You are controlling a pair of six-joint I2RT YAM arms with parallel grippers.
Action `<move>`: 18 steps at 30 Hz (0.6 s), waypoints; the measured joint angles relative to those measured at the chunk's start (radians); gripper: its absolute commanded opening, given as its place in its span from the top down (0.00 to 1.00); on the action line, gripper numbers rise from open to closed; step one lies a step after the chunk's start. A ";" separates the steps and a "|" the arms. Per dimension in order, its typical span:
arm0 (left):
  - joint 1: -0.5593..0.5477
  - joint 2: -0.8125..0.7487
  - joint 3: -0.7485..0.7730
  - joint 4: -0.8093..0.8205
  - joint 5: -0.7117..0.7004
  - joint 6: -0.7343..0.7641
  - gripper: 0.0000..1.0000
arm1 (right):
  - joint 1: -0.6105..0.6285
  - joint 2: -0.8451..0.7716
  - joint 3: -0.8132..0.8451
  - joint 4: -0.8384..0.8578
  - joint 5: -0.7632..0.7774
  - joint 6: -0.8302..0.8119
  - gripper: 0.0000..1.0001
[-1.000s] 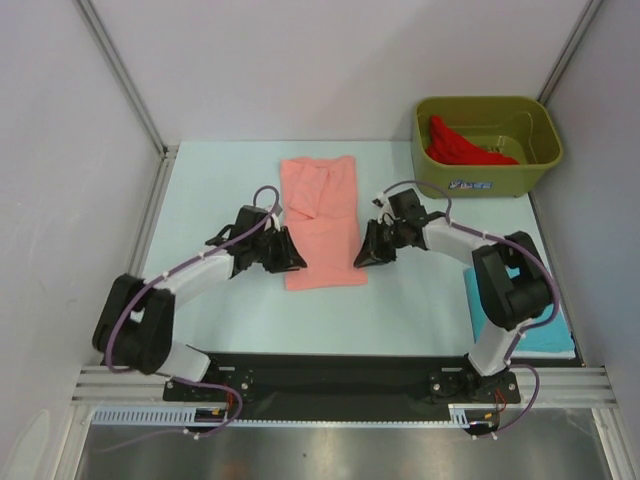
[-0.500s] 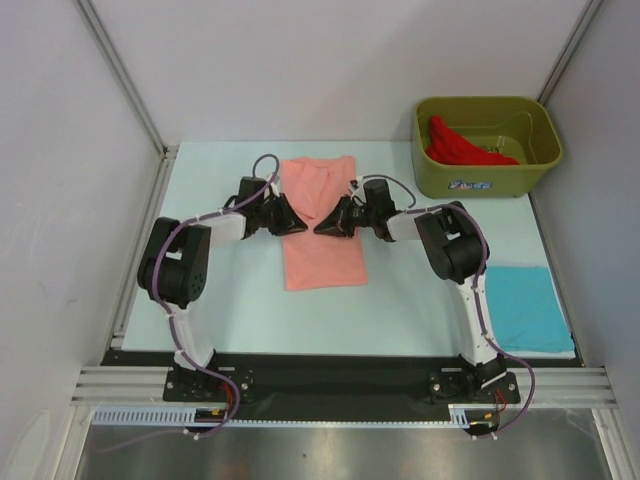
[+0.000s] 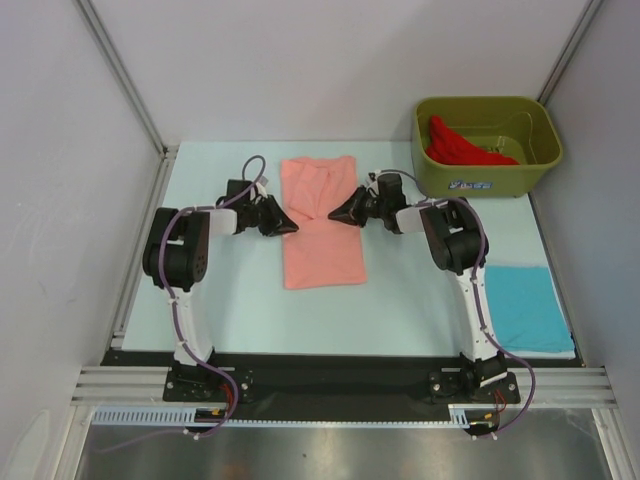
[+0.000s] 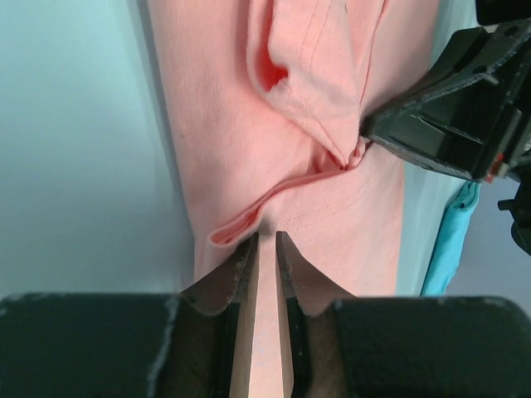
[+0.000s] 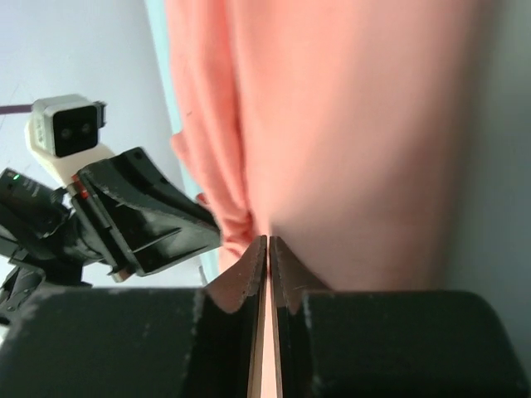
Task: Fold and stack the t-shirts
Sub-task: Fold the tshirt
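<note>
Left gripper [image 3: 292, 227]: jaws nearly together, empty, on the salmon-pink t-shirt [image 3: 322, 255], at its left edge.
Right gripper [image 3: 334, 215]: shut and empty, near the shirt's middle.
Top view: red t-shirt [image 3: 455, 146] in olive tub [image 3: 543, 138]; turquoise t-shirt [image 3: 520, 305] on table [image 3: 230, 290], far right, well apart.

Plain salmon-pink shirt [image 3: 322, 240], turquoise shirt [image 3: 525, 305] and red shirt [image 3: 455, 145]; olive-green tub [image 3: 512, 172].

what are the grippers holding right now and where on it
Neither holds anything; both touch the salmon-pink t-shirt: left gripper at its left edge, right gripper near its middle.
</note>
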 measured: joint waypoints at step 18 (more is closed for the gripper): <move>0.011 -0.209 0.001 -0.170 0.010 0.055 0.60 | -0.073 -0.074 0.227 -0.622 0.111 -0.407 0.92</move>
